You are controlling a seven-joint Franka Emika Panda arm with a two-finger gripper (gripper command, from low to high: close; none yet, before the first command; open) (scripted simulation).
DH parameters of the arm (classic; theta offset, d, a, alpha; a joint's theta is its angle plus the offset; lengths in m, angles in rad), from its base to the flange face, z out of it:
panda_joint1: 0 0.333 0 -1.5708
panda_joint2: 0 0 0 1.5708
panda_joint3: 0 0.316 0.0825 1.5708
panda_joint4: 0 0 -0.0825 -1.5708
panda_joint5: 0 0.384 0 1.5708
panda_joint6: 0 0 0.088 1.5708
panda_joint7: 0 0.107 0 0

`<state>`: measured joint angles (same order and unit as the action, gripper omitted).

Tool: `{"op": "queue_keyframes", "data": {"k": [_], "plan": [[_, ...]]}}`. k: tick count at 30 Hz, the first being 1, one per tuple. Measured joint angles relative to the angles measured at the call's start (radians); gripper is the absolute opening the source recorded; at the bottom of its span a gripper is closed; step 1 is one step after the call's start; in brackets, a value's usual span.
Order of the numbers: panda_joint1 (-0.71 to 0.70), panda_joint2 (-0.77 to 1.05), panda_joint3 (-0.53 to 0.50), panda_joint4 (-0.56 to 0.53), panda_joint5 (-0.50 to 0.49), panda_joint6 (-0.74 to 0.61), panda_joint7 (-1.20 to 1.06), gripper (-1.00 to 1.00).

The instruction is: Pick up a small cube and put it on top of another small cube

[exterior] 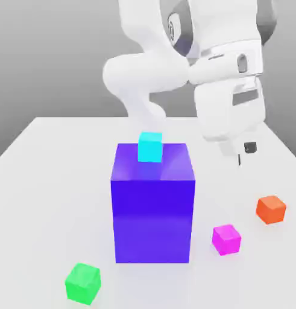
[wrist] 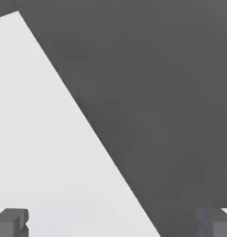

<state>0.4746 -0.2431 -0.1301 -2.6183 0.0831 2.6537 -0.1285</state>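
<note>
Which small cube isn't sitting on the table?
The cyan cube: it rests on top of the big purple-blue block. The green, magenta and orange cubes sit on the table.

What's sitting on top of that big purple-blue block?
A small cyan cube rests on the big purple-blue block, near its top's far edge. Whatever lies behind the block is covered from here.

White table (exterior: 53,181): purple-blue block (exterior: 153,211), magenta cube (exterior: 226,239), orange cube (exterior: 271,209), green cube (exterior: 83,282).
</note>
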Motion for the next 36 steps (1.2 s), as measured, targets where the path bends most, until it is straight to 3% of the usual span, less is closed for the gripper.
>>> {"op": "queue_keyframes", "data": {"k": [6,11,17,18,25,32,36], "plan": [[0.080,0.160,0.022,-0.093,0.005,0.104,-0.255,0.00],[0.131,0.291,0.043,-0.164,-0.051,0.194,-0.414,0.00],[0.098,0.500,0.085,-0.138,-0.020,0.361,-0.470,0.00],[0.089,0.533,0.097,-0.132,-0.011,0.388,-0.476,-1.00],[0.085,0.540,0.101,-0.131,-0.010,0.391,-0.477,-1.00],[0.113,0.327,0.067,-0.167,-0.070,0.216,-0.441,-1.00],[0.110,0.350,0.063,-0.070,-0.085,0.159,-0.459,-1.00]]}}
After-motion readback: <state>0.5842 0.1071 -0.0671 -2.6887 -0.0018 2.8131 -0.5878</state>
